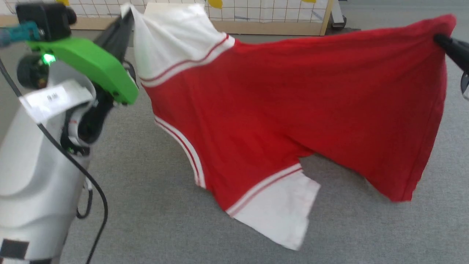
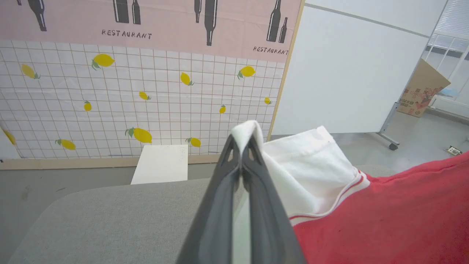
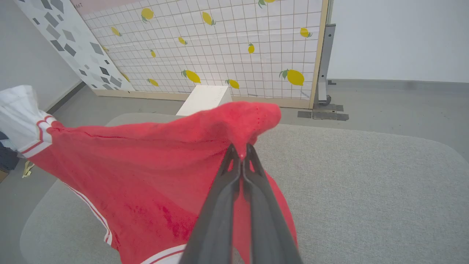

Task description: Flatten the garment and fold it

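Shirt [image 1: 285, 110]: held in the air, stretched between both claws above the grey surface [image 1: 154, 212]; the lower white sleeve [image 1: 282, 212] hangs low over it, contact unclear.
Left claw [image 2: 240, 143]: pinched tight on the upper white sleeve [image 2: 307, 165].
Right claw [image 3: 240, 151]: pinched tight on a red hem corner.
Done: lifted and spread out in the air.
Left: laying flat, smoothing, every fold.
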{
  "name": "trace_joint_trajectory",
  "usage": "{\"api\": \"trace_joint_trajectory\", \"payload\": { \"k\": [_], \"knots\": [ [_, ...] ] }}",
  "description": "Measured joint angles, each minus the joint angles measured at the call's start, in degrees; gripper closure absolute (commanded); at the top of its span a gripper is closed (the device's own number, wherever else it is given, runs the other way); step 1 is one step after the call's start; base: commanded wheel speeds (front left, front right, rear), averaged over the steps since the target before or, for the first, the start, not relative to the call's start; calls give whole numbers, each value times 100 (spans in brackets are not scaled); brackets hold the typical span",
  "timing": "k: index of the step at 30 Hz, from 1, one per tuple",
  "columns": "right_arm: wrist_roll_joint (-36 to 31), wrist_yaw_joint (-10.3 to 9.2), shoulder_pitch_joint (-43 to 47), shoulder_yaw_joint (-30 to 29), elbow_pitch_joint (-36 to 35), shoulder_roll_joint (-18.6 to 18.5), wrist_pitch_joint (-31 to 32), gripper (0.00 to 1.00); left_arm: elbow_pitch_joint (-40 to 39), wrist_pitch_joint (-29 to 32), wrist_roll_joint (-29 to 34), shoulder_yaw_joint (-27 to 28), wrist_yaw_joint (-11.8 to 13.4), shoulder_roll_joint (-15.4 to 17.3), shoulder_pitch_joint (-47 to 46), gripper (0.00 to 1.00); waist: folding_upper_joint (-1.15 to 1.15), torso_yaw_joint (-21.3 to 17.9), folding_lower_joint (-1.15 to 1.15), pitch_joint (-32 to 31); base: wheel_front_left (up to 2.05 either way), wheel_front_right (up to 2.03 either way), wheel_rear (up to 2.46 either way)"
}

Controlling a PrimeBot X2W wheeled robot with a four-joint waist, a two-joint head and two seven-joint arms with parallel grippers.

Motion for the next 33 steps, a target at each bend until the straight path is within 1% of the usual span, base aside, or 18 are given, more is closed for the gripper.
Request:
{"api": "trace_joint_trajectory", "payload": {
  "k": [8,12,15,19,23,26,28,33],
  "knots": [
    [-160,0,-751,-29,211,47,225,100,524,354,186,-120,-156,167,-1115,100,0,-5,0,312,0,0,0],
    [-413,0,-1507,-83,493,191,280,100,924,492,467,-153,-162,256,-1938,100,0,-9,0,639,0,0,0],
    [-812,0,-2249,-86,721,260,210,100,1189,482,742,-175,-155,331,-2662,100,0,-19,0,947,0,0,0],
    [-1344,0,-3318,-68,1116,431,-97,100,1481,249,1201,-237,-125,366,-3650,100,0,-46,1,1428,0,0,0],
    [-1855,0,-4242,-130,1529,746,-594,100,1769,-129,1630,-270,13,394,-4563,100,0,-87,1,1941,0,0,0],
    [-2154,0,-4792,-231,1828,936,-990,100,1989,-431,1933,-308,118,394,-5097,100,0,-125,2,2298,0,0,0],
    [-2314,0,-5096,-290,2012,1001,-1235,100,2130,-642,2052,-324,162,378,-5406,100,0,-152,2,2512,0,0,0],
    [-2528,0,-5626,-366,2454,1044,-1724,100,2436,-1138,2248,-368,253,256,-5910,100,0,-211,2,2998,0,0,0]
  ]
}}
